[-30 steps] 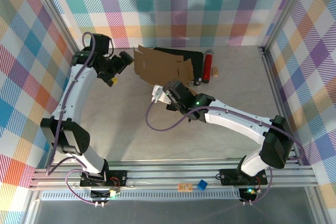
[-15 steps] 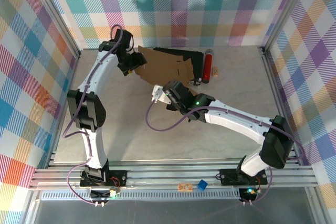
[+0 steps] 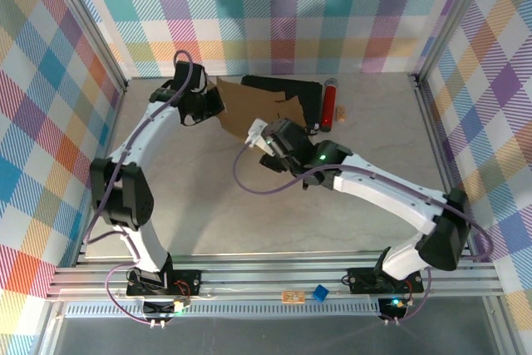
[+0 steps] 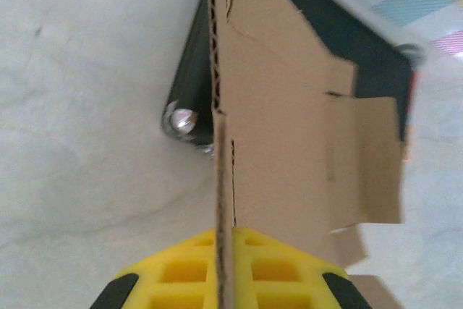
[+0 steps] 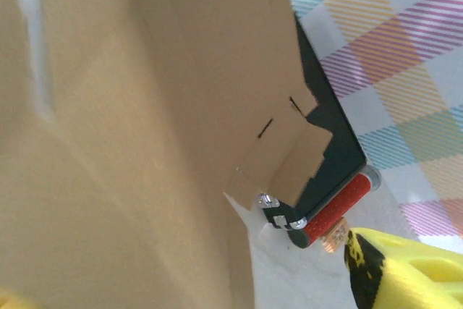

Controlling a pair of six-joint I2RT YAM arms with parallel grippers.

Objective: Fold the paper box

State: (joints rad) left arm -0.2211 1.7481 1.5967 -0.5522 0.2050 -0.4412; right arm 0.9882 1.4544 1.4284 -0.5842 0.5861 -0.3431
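Table (image 3: 199,197) first, Ana: what lies on it?

The paper box (image 3: 249,106), Ben. It is a brown cardboard sheet with flaps and slots, still unfolded, at the far middle. Its far right part covers the left end of a black case (image 3: 291,87) by the far wall.

And the arms?

The left gripper (image 3: 214,104) is at the sheet's left edge. In its wrist view the cardboard edge runs between the yellow fingers (image 4: 181,273), pinched tight.

The right one?

The right gripper (image 3: 262,129) sits at the sheet's near edge. Its yellow finger (image 5: 405,273) stands far to one side, jaws spread, with blurred cardboard close in front. I cannot tell whether it touches the sheet.

Anything smaller?

A red cylinder (image 3: 329,104), just beside the case's right end.
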